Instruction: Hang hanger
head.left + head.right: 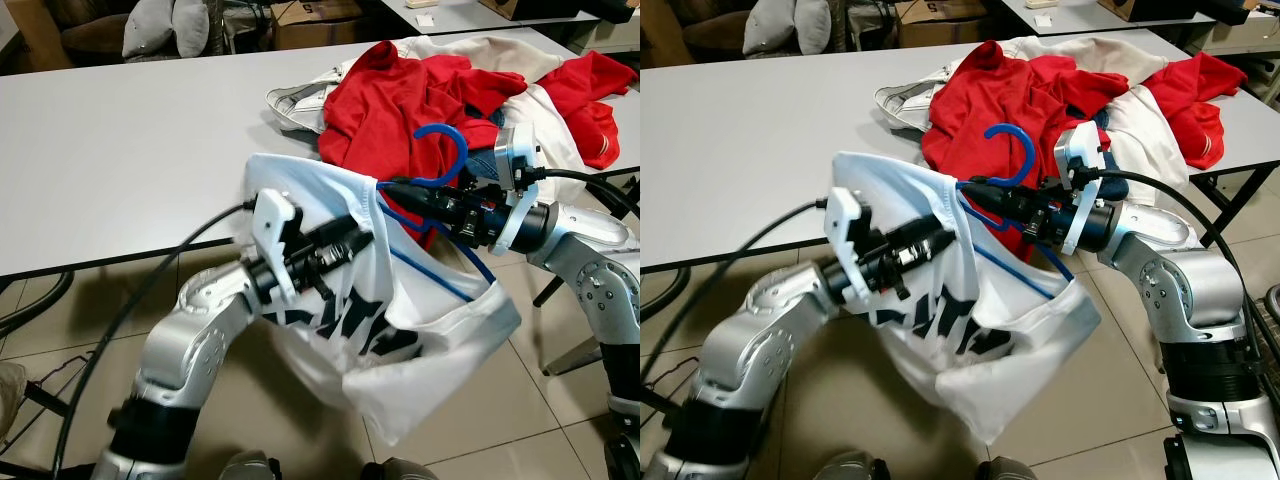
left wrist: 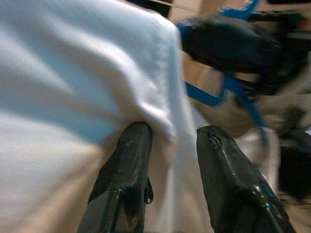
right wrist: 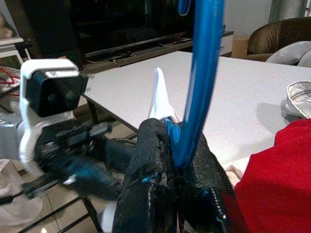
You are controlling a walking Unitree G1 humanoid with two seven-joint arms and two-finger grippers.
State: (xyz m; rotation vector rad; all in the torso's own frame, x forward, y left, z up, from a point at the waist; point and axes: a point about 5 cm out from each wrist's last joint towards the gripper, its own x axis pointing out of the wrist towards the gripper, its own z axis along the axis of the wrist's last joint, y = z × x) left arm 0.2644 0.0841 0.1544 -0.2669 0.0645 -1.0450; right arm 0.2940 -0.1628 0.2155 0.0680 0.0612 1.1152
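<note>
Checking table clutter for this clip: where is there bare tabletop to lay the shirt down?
The grey table is bare across its left and middle, up to the pile of red and cream clothes crowding its right end. The right end effector holds the white shirt and blue hanger off the near edge.

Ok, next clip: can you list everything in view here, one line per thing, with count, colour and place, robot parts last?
White T-shirt: one, white with dark lettering, held up in front of the table, over the floor.
Hanger: one, blue, hook up, lower part inside the T-shirt.
Clothes pile: one heap, red and cream garments, on the far right of the table.
Table: one, pale grey, ahead of the robot.
Floor: beige tiles, below.
Cardboard box: one, brown, behind the table.
Left gripper: black fingers open at the T-shirt's edge.
Right gripper: black fingers clamped on the hanger, by its neck.
</note>
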